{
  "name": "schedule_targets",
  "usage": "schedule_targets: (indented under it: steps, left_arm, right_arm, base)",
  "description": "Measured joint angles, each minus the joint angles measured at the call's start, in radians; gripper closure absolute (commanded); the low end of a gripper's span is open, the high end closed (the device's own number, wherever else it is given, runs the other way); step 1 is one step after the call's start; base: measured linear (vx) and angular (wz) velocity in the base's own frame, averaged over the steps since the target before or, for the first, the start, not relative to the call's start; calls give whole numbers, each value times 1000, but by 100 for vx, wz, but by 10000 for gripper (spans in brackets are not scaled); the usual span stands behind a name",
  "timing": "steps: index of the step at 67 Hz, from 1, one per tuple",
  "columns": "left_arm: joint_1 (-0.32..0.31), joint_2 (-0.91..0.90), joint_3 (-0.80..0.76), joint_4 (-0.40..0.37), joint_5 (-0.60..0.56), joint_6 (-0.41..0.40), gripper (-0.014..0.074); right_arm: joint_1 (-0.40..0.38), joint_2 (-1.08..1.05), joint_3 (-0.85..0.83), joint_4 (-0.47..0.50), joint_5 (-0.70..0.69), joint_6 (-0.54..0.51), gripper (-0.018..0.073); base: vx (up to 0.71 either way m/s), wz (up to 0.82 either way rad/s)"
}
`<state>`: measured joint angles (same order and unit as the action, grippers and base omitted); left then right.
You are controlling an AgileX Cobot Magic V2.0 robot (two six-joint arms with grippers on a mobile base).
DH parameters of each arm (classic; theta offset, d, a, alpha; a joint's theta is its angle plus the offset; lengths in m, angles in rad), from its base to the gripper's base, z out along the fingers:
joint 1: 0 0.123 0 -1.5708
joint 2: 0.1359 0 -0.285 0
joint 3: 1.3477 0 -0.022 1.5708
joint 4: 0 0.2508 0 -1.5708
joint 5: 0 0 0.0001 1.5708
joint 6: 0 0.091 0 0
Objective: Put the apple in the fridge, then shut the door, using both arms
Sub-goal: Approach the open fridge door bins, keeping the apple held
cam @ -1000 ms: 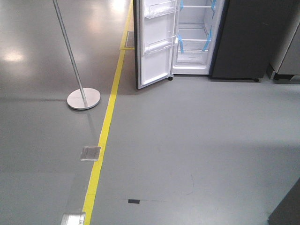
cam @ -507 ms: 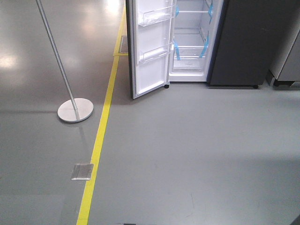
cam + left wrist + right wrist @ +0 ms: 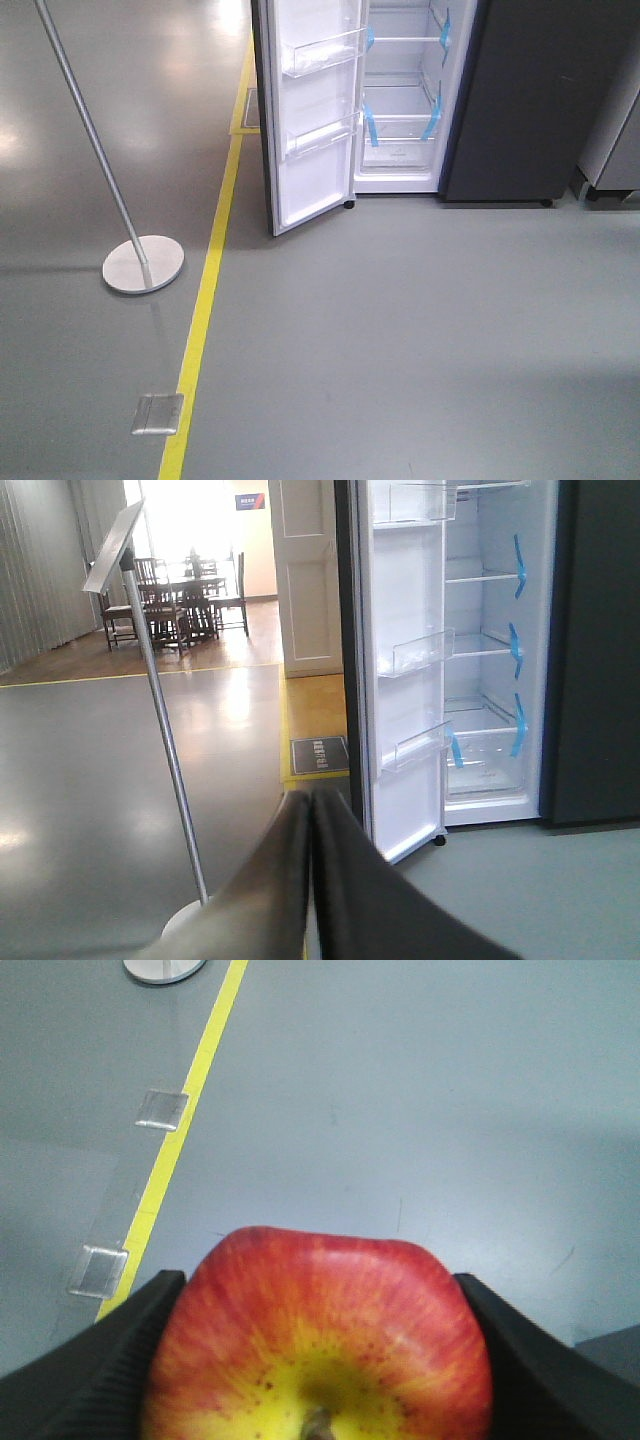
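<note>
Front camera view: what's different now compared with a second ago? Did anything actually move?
The camera itself has rolled forward. The fridge and its door look nearer and larger, while the pole stand, the metal floor plate and the yellow line have slid down and left in the frame. The door stays open, and nothing in this view was picked up or let go.

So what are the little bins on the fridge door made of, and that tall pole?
The bins look like clear plastic: the white door shows through them. The pole looks like silvery metal, probably, with a dull shine.
</note>
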<state>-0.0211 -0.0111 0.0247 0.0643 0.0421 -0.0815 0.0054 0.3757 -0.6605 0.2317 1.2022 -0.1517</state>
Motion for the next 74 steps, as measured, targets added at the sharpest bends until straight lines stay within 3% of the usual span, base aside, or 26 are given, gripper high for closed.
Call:
schedule_targets:
  steps: [74]
  left_arm:
    - [0,0,0,0,0,0,603]
  right_arm:
    - [0,0,0,0,0,0,447]
  base:
    - [23,2]
